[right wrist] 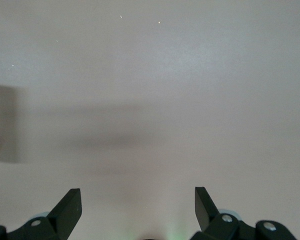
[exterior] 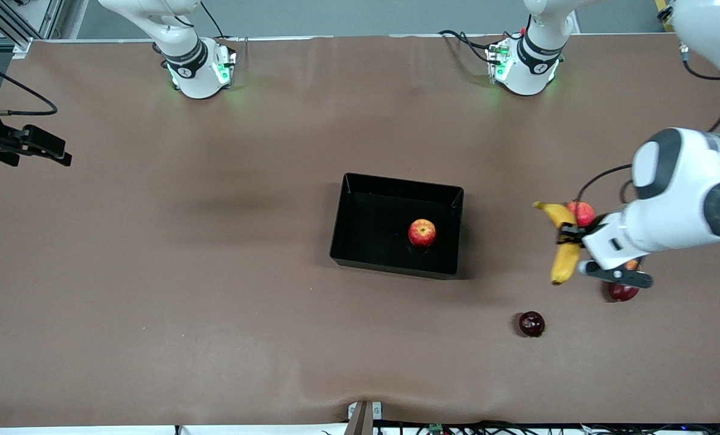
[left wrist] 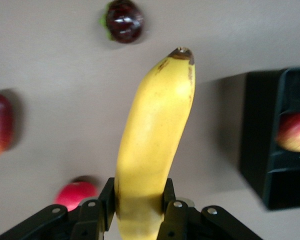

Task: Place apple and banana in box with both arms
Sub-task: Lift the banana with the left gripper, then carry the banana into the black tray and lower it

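Apple (exterior: 422,232) already in box (exterior: 360,241); my left gripper (exterior: 570,235) clamps banana (exterior: 564,254), lifted at box's 3 o'clock; nxt carry over & drop; right gripper (right wrist: 138,205) waits, fingers spread.

Even overhead light; soft shadows; wrist views blurred.

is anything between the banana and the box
Nothing visible. The left gripper holds the banana above bare table toward the left arm's end, and the stretch to the box is bare. Inside, the apple takes one spot. The right gripper waits, open.
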Controlling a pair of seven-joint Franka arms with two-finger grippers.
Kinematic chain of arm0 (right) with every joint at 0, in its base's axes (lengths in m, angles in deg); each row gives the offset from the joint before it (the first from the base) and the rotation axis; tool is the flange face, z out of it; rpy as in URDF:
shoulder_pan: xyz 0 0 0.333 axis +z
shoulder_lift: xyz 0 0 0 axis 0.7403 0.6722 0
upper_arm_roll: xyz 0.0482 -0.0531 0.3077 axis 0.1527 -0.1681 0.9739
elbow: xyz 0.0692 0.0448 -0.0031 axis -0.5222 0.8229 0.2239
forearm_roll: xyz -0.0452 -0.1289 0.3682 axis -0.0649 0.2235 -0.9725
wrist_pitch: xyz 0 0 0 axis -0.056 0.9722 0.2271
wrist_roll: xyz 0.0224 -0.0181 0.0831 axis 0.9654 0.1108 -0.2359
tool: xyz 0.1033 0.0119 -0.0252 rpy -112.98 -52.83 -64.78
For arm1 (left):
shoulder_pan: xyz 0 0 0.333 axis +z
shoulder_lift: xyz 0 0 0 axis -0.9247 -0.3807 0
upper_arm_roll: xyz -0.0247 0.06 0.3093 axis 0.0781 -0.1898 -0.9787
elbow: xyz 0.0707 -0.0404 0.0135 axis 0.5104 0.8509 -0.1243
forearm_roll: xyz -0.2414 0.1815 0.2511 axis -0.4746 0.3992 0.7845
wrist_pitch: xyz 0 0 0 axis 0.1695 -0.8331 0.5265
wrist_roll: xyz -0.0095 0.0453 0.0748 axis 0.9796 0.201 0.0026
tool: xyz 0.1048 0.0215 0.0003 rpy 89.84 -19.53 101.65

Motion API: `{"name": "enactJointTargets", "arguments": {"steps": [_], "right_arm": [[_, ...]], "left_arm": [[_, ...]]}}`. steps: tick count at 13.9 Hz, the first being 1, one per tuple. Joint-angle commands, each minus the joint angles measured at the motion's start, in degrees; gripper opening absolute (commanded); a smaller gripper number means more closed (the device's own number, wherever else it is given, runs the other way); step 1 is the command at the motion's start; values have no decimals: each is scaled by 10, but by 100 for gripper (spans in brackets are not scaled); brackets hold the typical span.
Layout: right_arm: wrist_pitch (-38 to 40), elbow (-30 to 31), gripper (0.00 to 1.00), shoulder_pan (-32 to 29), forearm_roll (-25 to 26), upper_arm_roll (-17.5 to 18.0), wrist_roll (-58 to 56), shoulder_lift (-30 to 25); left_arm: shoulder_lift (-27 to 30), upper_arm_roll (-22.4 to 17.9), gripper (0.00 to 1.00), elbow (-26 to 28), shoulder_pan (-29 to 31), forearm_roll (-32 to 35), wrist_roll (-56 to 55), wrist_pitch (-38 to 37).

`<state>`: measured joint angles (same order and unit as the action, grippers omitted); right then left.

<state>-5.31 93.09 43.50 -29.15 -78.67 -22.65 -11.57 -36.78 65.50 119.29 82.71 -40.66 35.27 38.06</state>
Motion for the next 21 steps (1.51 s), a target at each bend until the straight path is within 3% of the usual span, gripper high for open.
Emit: {"name": "enactJointTargets", "arguments": {"steps": [1, 8, 16, 21], "right_arm": [[3, -14, 100, -2, 7, 2, 6, 1], [4, -17, 100, -13, 6, 0, 6, 1], [4, -18, 100, -15, 6, 0, 8, 1], [3, -18, 100, -15, 5, 0, 8, 1]], "left_arm": [[-25, -2, 15, -37, -58, -12, -116, -13], [-107, -6, 15, -122, -194, -10, -327, -4], [-150, -13, 17, -119, -284, -3, -524, 39], [-161, -13, 20, -116, -300, 0, -575, 42]]}}
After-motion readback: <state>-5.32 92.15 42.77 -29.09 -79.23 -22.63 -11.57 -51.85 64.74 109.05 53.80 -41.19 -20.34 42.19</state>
